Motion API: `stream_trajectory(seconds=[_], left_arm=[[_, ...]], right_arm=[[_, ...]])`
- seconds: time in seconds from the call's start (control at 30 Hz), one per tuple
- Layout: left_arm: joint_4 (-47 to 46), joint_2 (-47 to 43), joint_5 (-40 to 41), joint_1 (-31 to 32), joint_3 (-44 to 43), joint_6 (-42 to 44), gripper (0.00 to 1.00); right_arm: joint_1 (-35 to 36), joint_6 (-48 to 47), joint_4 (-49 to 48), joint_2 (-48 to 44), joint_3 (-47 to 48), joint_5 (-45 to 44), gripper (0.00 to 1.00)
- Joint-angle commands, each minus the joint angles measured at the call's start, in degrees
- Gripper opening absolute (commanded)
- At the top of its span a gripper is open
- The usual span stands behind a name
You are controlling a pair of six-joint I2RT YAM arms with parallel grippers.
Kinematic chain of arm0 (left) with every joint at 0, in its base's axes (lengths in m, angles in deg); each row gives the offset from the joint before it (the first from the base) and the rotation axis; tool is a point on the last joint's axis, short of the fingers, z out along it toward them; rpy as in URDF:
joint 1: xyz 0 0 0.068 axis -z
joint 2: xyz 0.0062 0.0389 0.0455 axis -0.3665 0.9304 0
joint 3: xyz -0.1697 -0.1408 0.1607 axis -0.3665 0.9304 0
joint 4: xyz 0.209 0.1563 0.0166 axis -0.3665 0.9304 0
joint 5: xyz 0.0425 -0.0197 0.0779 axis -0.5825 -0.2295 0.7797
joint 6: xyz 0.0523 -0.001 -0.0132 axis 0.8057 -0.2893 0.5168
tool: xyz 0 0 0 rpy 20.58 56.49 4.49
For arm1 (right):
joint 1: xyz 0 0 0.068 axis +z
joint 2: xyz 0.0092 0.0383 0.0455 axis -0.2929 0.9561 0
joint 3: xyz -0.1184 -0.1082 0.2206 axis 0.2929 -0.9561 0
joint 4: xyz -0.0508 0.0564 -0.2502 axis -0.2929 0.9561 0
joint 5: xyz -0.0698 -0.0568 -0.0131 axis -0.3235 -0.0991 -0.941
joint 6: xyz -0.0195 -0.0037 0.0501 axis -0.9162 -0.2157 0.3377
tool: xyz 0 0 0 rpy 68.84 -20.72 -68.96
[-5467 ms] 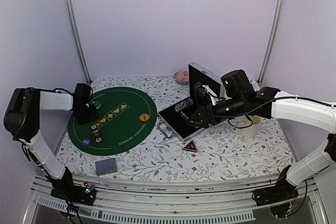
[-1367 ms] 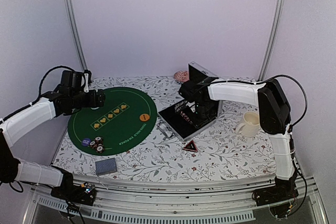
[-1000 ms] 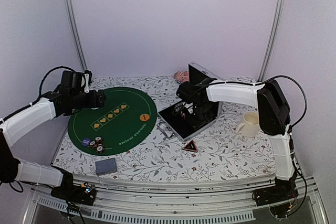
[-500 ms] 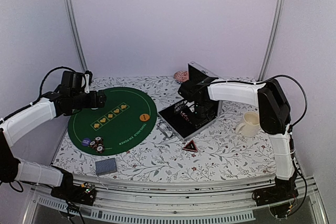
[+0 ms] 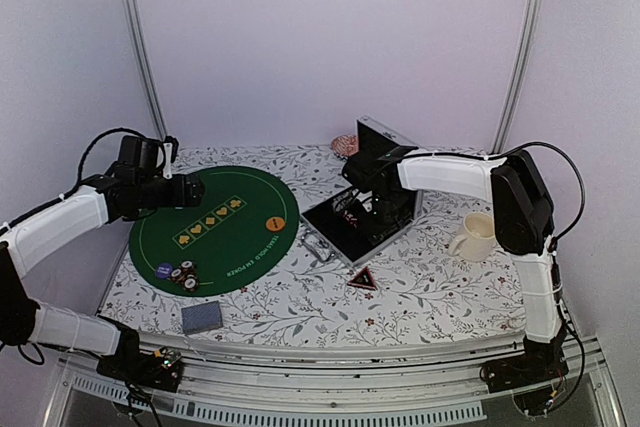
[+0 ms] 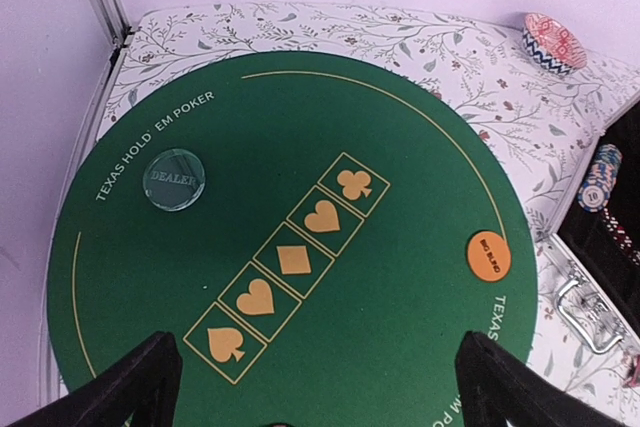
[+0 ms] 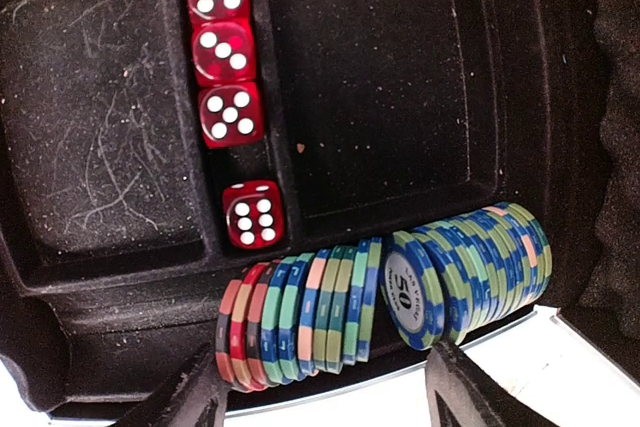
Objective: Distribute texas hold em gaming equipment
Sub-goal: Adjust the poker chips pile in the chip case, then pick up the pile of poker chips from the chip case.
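From my feed: plain pale lilac back wall (image 5: pixel 330 37), and the side walls look the same colour. Aluminium posts stand in the rear corners, left post (image 5: pixel 141 47) and right post (image 5: pixel 521 47). The table wears a white cloth (image 5: pixel 440 287) printed with grey leaves and small red flowers. A metal rail (image 5: pixel 330 357) runs along the near edge. Light is flat and even, with soft shadows.

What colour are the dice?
The dice are red with white dots, clearest in the right wrist view.
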Motion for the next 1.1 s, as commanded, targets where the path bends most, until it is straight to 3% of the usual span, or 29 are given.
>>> stream_trajectory(seconds=[0.0, 0.53, 1.07], left_arm=[[-1.3, 0.6, -0.9, 0.1, 0.6, 0.8, 0.98], [-1.3, 0.8, -1.6, 0.1, 0.6, 0.8, 0.98], [-1.3, 0.9, -2.1, 0.1, 0.7, 0.8, 0.98]], right_arm=[[-0.8, 1.4, 0.6, 0.4, 1.0, -1.9, 0.71], [0.9, 0.6, 1.4, 0.7, 3.8, -2.3, 0.62], [0.0, -1.1, -1.5, 1.9, 0.7, 2.1, 0.55]])
